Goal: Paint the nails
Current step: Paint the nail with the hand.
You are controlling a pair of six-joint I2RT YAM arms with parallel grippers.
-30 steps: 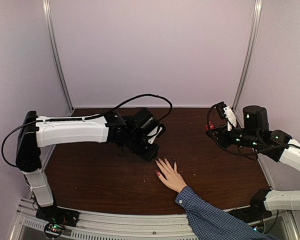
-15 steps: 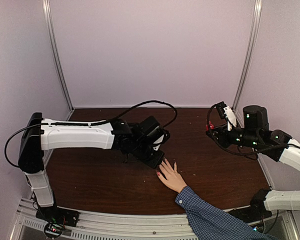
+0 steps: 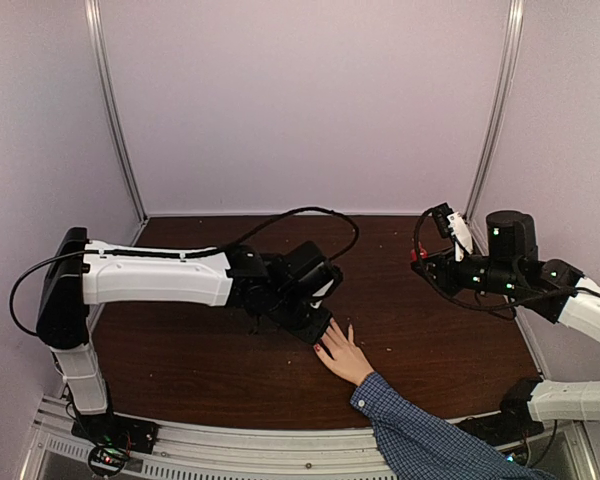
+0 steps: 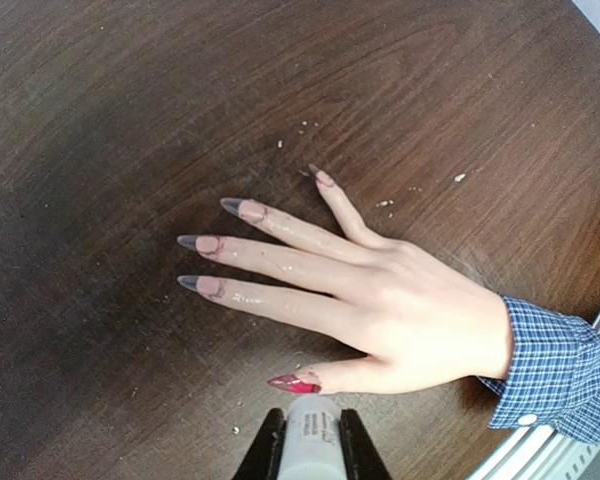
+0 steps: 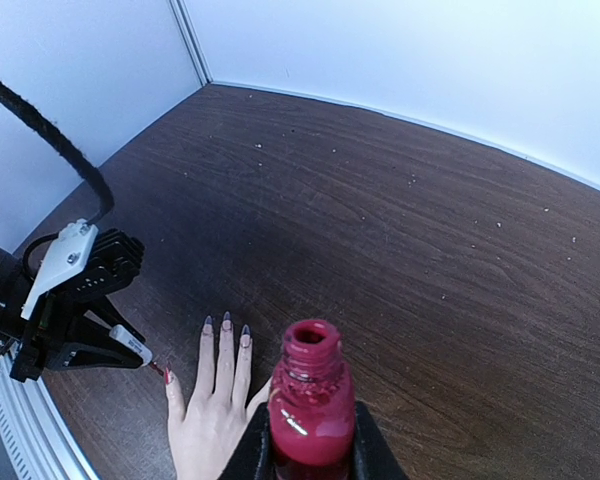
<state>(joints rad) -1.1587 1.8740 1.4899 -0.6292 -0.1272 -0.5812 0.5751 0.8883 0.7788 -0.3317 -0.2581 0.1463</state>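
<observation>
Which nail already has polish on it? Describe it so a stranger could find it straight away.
On the dark wooden table lies a hand in a blue checked sleeve, fingers spread. Its thumb nail, just ahead of the white cap in the left pincer, is glossy red; the other four nails are greyish, not coated.

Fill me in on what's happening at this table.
A person's hand lies flat on the table. The left gripper holds the white polish cap just by the thumb nail, which is already red; the other nails are not. The right gripper holds the open red bottle off to the side.
</observation>
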